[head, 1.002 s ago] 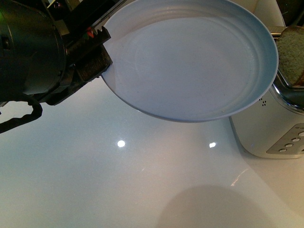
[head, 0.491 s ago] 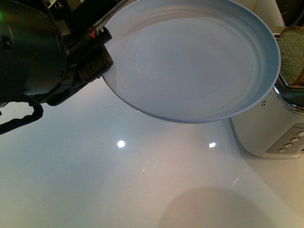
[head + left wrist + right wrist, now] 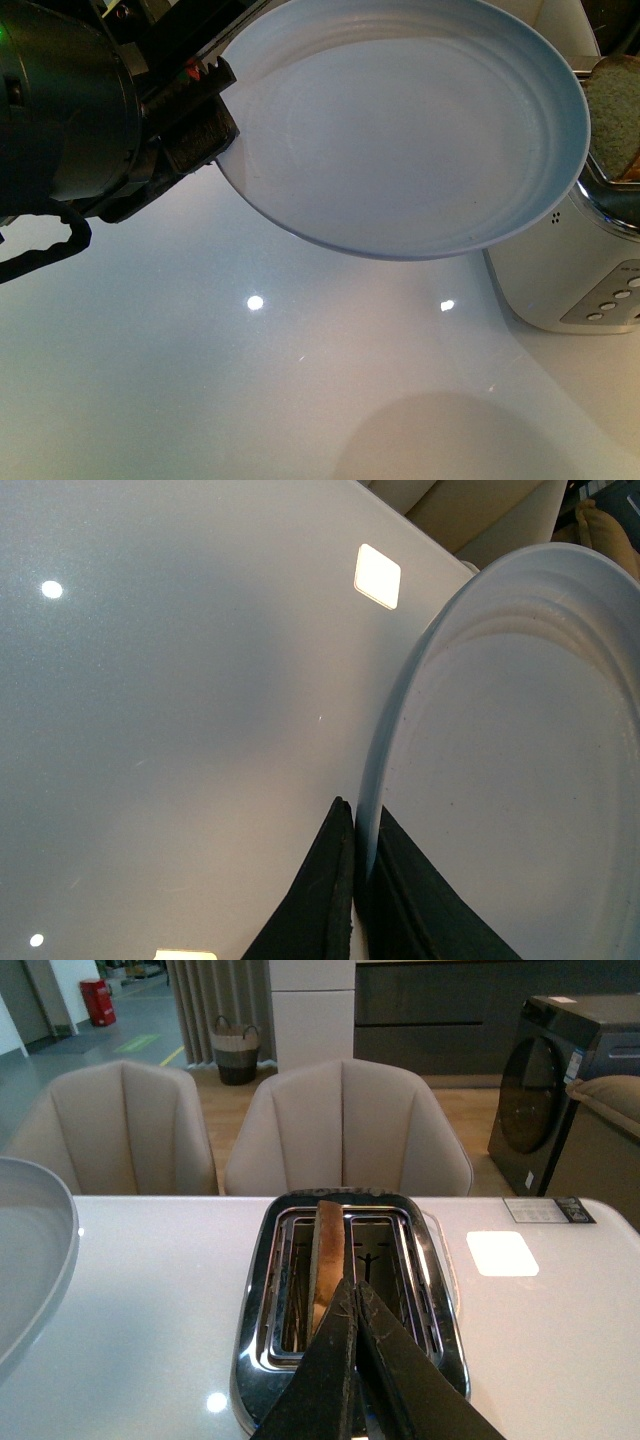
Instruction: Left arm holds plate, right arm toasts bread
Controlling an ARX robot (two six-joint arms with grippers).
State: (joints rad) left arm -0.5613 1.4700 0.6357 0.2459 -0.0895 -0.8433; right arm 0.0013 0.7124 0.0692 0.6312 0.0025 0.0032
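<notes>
At the upper left of the front view, the left pincer is clenched on the rim of the tilted pale blue plate. The plate hides part of the bread, which is cut off at the right edge. The right pincer is shut on nothing, in front of that slice, seen edge-on, at the toaster top.

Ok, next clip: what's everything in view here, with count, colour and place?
plate: one, pale blue, empty, held above the table by its rim
bread: one slice, brown, upright at the toaster's top
toaster: one, chrome and white, on the table
table: one, glossy white
chairs: two, beige, beyond the table
basket: one, woven brown, on the floor behind the chairs
washing machine: one, dark, background
left claw: one, black, shut on the plate's rim
right claw: one, black, shut and empty, near the bread
</notes>
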